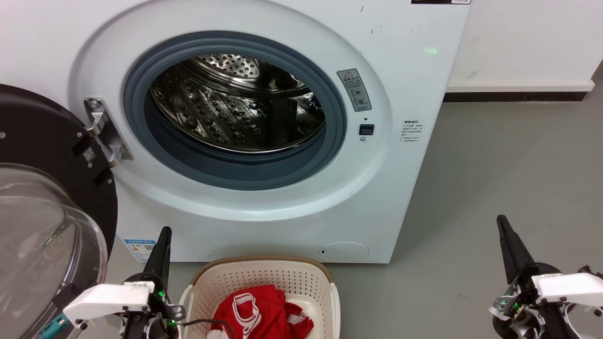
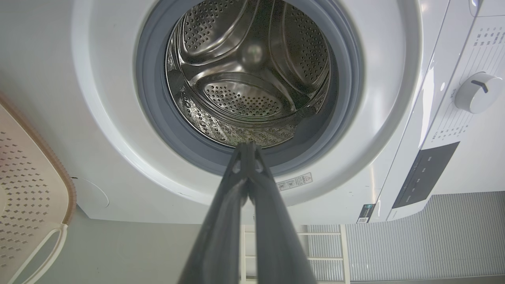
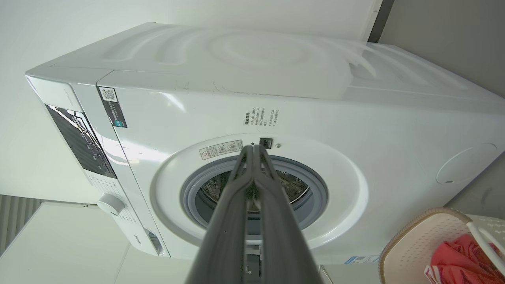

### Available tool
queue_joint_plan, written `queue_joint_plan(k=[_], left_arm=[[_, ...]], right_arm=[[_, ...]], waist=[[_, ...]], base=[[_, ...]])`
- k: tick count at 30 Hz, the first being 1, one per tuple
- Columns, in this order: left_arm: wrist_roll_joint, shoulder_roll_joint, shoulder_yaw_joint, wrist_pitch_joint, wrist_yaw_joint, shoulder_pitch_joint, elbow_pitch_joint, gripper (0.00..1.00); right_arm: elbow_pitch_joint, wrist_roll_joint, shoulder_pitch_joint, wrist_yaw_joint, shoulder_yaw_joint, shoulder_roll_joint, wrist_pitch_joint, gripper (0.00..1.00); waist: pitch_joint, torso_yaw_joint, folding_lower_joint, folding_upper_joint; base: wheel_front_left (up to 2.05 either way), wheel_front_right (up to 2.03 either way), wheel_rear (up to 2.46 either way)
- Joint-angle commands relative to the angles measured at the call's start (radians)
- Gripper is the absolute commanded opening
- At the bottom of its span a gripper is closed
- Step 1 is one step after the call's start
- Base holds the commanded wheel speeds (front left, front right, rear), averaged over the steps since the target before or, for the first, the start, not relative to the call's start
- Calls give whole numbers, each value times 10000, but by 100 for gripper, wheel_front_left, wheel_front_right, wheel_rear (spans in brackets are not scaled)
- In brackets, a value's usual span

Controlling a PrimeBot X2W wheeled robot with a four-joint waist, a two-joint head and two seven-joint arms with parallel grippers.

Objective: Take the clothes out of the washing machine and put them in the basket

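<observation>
The washing machine stands on the grey floor, its round door swung wide to the left. The basket sits just before it, red clothes inside. The left gripper and right gripper flank the basket, jaws pressed together, holding nothing.

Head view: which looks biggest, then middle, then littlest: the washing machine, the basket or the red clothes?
1. washing machine: by far the biggest.
2. basket: smaller, and its lower part is cut off by the picture's bottom edge.
3. red clothes: littlest, lying inside the basket.
</observation>
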State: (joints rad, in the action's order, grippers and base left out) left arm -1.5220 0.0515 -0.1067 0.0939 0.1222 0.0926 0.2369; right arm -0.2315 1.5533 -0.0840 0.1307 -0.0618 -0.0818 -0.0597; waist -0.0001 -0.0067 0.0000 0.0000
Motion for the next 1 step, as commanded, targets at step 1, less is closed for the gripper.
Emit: queue_joint_plan(k=[1], left_arm=[[-137, -10, -46, 49, 42, 153, 22, 0]], right_arm=[[-26, 169, -199, 1, -30, 8, -57, 0]], waist=[[2, 4, 0, 0]], base=[[0, 0, 0]])
